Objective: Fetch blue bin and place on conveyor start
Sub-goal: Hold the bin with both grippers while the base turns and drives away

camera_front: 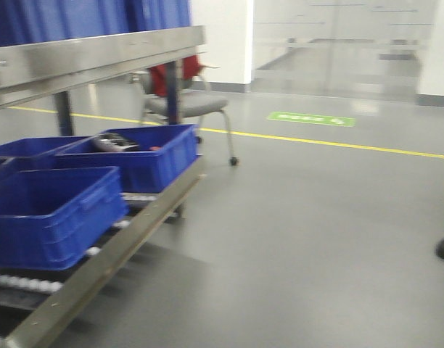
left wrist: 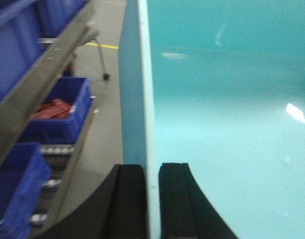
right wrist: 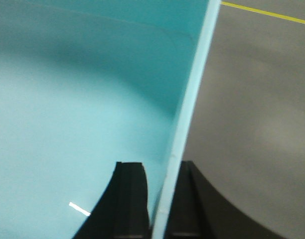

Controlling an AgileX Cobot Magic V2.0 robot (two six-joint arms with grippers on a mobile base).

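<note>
Your left gripper (left wrist: 152, 201) and right gripper (right wrist: 159, 204) each clamp a thin, straight wall of the smooth light turquoise plastic bin (left wrist: 227, 129), matte black fingers (left wrist: 127, 199) on either side

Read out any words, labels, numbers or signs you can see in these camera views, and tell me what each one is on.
No text reads clearly in any view.
White marks on the green floor sign: too blurred to read.
The blue bin: plain walls, no label showing.
The dark blue crates: no label visible.
The red packs inside one crate: too blurred to show any print.
</note>
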